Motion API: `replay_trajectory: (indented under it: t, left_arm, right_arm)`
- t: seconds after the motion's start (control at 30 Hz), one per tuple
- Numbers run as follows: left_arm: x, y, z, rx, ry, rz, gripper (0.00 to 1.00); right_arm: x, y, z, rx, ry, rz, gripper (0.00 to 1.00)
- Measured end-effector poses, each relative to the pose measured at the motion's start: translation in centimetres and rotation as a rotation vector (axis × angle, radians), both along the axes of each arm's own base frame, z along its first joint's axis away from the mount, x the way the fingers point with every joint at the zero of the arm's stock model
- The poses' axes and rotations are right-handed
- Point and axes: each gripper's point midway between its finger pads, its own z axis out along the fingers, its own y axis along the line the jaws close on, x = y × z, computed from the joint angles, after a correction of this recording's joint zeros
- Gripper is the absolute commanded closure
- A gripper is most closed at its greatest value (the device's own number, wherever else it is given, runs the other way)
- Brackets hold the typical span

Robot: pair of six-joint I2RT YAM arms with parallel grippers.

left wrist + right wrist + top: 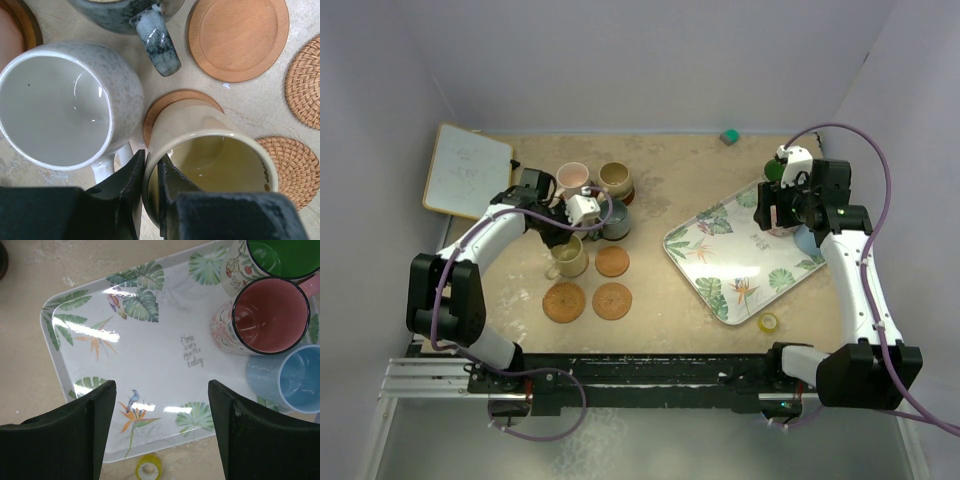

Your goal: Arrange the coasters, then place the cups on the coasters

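Observation:
My left gripper (151, 167) is shut on the wall of the yellow cup (215, 165), one finger inside and one outside. That cup stands over a wooden coaster (167, 101). A grey cup (55, 105) sits just behind it, and a slate cup (150, 30) behind and to the right. A plain wooden coaster (237, 37) and two woven coasters (305, 82) (291, 167) lie bare. My right gripper (162, 405) hangs open over the tray, apart from the green (280, 255), red (270, 315) and light blue (300, 377) cups.
The leaf-patterned tray (720, 250) lies right of centre. A yellow tape roll (769, 322) sits by its near edge. Pink (572, 178) and tan (614, 178) cups stand at the back left. A whiteboard (467, 170) lies at the far left, and a small green block (729, 135) sits by the back wall.

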Motion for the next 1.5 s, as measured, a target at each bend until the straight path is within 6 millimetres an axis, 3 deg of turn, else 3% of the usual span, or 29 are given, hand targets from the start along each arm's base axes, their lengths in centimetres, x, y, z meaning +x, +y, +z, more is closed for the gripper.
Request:
replay_trajectory:
  t: [0.5,0.73,0.93,1.07,1.3,1.5]
  left_arm:
    - [1.1,-0.1,2.2,-0.002,-0.047,-0.012,0.67]
    - [0.6,-0.5,6.1,-0.057,-0.130,0.014,0.56]
    - [0.1,-0.9,10.5,-0.139,-0.235,0.068,0.41]
    - [-0.2,-1.1,12.3,-0.191,-0.287,0.107,0.35]
    - [-0.4,-1.4,12.7,-0.240,-0.284,0.157,0.28]
    - [-0.5,-1.5,12.5,-0.254,-0.273,0.176,0.27]
  right_arm:
    - [-0.2,-0.1,-0.3,-0.011,0.012,0.010,0.23]
    - [-0.9,-1.2,-1.0,-0.086,0.047,0.007,0.23]
    - [-1.3,-3.6,-1.8,-0.214,0.085,-0.001,0.23]
    - [-1.1,-6.2,-2.8,-0.280,0.139,-0.024,0.23]
    - [-0.6,-10.8,-5.2,-0.369,0.243,-0.047,0.24]
    - [0.1,-12.7,-7.2,-0.417,0.309,0.010,0.25]
